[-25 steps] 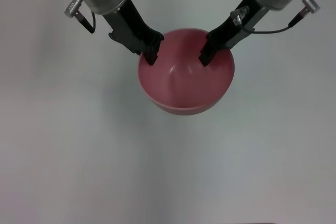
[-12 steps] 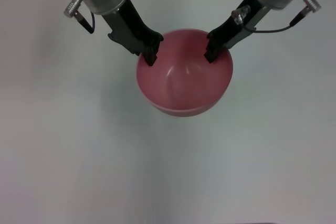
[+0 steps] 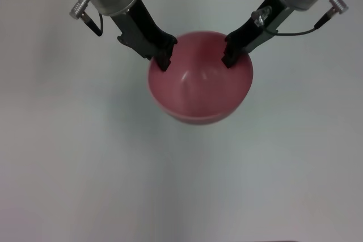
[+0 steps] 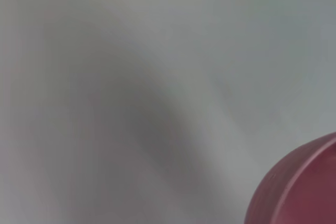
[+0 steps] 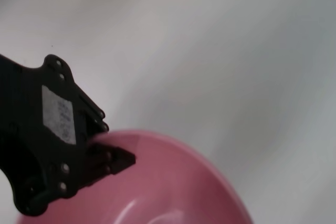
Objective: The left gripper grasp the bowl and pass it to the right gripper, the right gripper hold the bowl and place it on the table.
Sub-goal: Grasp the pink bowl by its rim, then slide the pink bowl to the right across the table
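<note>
Change: the right gripper has closed on the bowl's rim since half a second ago; the bowl and the left claw are about unmoved.
Left gripper (image 3: pixel 164 56): clamped on the bowl's far-left rim.
Right gripper (image 3: pixel 229 56): set at the far-right rim; it is clenched.
Bowl: held above the table (image 3: pixel 85 157).
Hidden: the bowl's underside is unseen, and the left wrist view shows only one cut-off edge of the bowl.

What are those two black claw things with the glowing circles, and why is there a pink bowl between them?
They are a robot's two arms. The top-down picture comes from a camera on its head; the other two come from cameras on its wrists. The left gripper, on the green-ringed arm, pinches one side of the bowl. The right gripper, on the blue-ringed arm, is at the opposite rim, so the bowl is being passed across. Below lies a white table.
</note>
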`<state>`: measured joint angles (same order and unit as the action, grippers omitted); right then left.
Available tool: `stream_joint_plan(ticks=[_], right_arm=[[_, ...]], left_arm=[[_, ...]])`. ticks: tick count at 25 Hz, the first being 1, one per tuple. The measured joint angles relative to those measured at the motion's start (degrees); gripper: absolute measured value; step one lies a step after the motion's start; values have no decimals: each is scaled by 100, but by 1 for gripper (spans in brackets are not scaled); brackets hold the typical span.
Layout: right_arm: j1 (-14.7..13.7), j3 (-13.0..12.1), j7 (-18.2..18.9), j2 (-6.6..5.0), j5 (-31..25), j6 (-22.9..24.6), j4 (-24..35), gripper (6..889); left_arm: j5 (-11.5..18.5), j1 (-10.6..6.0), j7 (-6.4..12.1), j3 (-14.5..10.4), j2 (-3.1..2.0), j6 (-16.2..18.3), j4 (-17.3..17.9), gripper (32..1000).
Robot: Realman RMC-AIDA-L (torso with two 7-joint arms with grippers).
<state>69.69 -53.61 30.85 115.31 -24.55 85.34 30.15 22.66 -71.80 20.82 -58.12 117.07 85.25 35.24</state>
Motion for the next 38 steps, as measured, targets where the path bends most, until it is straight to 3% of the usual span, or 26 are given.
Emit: stream_joint_plan(ticks=[7, 12, 17, 26, 38], right_arm=[[-5, 0, 0, -1, -1, 0, 1, 62], [-15, -1, -1, -1, 0, 0, 0, 52], [-47, -1, -1, -1, 2, 0, 0, 37], [-71, -1, 0, -1, 3, 7, -1, 29], [-159, -9, 3, -2, 4, 10, -18, 28]], left_arm=[[66, 0, 0, 25, -1, 6, 3, 141], [133, 0, 9, 16, -6, 50, 50, 375], [154, 21, 6, 1, -6, 160, 263, 523], [286, 25, 1, -6, -2, 301, 304, 821], [428, 3, -10, -3, 0, 428, 525, 867]])
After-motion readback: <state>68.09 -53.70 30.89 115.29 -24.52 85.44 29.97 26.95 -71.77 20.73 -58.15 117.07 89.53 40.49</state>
